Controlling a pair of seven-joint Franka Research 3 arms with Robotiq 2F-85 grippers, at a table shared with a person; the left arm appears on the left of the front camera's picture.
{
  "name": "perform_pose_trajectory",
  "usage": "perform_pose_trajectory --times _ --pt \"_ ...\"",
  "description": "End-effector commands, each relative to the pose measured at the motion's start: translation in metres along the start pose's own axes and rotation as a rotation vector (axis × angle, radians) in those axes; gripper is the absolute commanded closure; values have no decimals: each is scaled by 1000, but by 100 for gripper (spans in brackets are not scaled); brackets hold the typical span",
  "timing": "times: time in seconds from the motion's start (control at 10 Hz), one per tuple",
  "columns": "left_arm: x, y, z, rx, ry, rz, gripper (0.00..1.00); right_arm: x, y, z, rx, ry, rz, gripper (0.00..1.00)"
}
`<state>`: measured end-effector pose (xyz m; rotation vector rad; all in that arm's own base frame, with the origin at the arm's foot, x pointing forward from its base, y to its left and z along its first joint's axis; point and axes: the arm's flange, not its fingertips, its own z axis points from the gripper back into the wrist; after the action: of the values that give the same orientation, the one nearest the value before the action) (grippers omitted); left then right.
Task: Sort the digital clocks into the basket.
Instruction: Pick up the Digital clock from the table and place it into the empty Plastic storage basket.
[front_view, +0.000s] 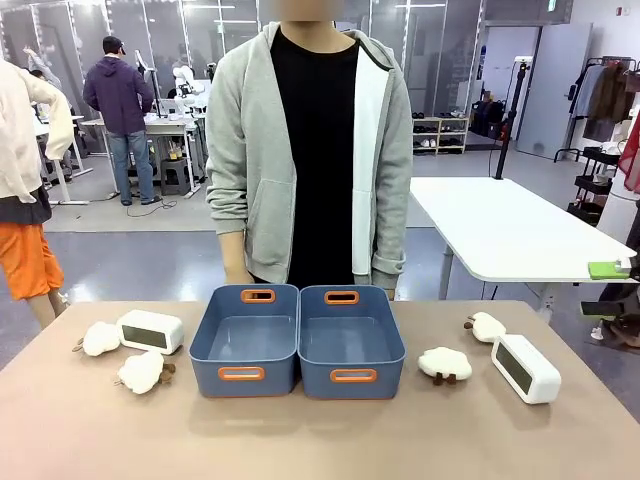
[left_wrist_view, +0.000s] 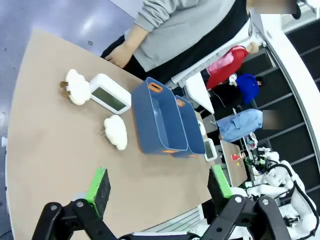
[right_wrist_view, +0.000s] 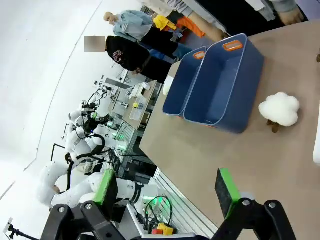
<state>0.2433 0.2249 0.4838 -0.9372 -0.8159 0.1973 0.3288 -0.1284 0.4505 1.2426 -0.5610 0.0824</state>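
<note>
Since both bins (front_view: 298, 335) are empty, sorting hasn't started. One clock (front_view: 150, 331) lies by the sheep (front_view: 101, 338) on the bench (front_view: 320, 440), the other clock (front_view: 526, 368) far right. The left pincer (left_wrist_view: 159, 185) and right pincer (right_wrist_view: 166, 187) gape apart, holding nothing. Next, I reckon, each needs lowering over its nearest clock.

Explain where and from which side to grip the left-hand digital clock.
Likely from above, jaws closing on the digital clock across its display face and back, its thin dimension; a plush sheep and a blue bin crowd its two ends.
</note>
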Motion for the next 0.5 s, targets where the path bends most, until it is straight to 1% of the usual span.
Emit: perform_pose_trajectory --times 0.0,0.4 --pt "0 -4 -6 -21 21 -14 0 -1 0 -4 14 14 0 0" --pt "0 -4 -6 -21 21 -14 0 -1 0 -4 14 14 0 0"
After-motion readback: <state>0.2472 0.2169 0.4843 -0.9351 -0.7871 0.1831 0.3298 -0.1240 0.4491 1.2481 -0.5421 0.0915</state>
